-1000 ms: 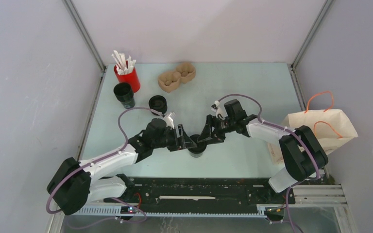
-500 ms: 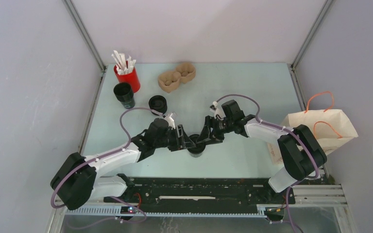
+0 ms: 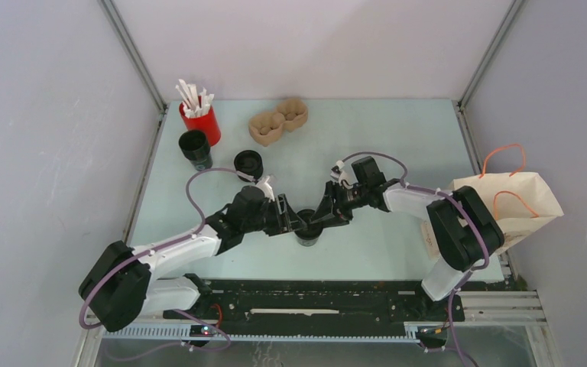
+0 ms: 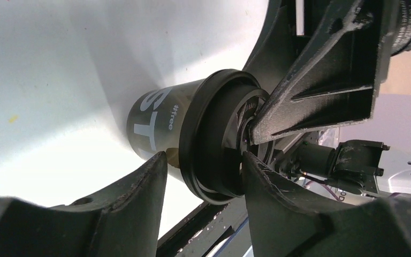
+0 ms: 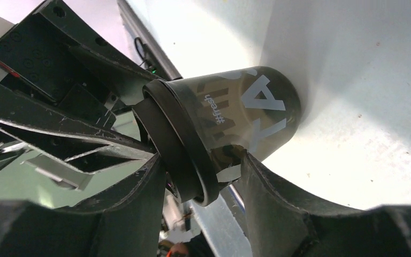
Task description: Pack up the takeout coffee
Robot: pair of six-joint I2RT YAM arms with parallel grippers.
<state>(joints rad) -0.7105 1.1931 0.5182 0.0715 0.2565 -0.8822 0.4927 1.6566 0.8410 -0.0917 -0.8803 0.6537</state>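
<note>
The takeout coffee (image 3: 308,232), a small black tapered cup with white lettering and a black lid, stands upright near the table's front middle. My left gripper (image 3: 295,222) meets it from the left and my right gripper (image 3: 322,217) from the right. In the left wrist view the cup (image 4: 158,120) has its lid (image 4: 214,139) between my partly open jaws: one finger lies against the lid top, the other stands beside the wall just below the rim. In the right wrist view the cup (image 5: 246,110) and lid (image 5: 179,142) sit the same way between my jaws.
A brown paper bag (image 3: 514,200) with orange handles stands at the right edge. At the back left are a red cup of white sticks (image 3: 200,121), an open black cup (image 3: 195,147) and a squat black round piece (image 3: 248,163). A brown cardboard cup carrier (image 3: 277,121) lies behind.
Both grippers stay at the cup's lid. The right arm's elbow has drawn a little to the left. The cup has hardly shifted.
</note>
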